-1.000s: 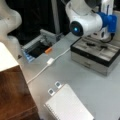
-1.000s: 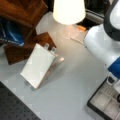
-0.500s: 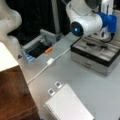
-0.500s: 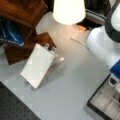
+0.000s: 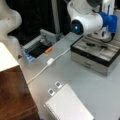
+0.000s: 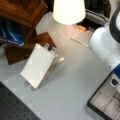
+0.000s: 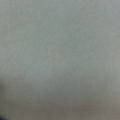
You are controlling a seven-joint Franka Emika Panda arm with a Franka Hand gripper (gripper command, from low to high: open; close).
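White arm (image 5: 86, 21) over the black compartment tray (image 5: 96, 53), no shift since before; jaws' opening impossible to tell.

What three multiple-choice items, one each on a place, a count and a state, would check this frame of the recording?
1. Where does the white notebook lie in a front view?
A. at the bottom, on the grey table
B. inside the compartment box
C. on the wooden block

2. How many binder clips sit at the notebook's upper edge?
A. none
B. two
C. five

3. What state is the black compartment box in?
A. lidded
B. upside down
C. open on top, dividers showing

Answers:
1 A, it rests on the table surface near the bottom edge.
2 B, a pair shows in both front views.
3 C, its trays are visible.

The gripper shows in only one front view.
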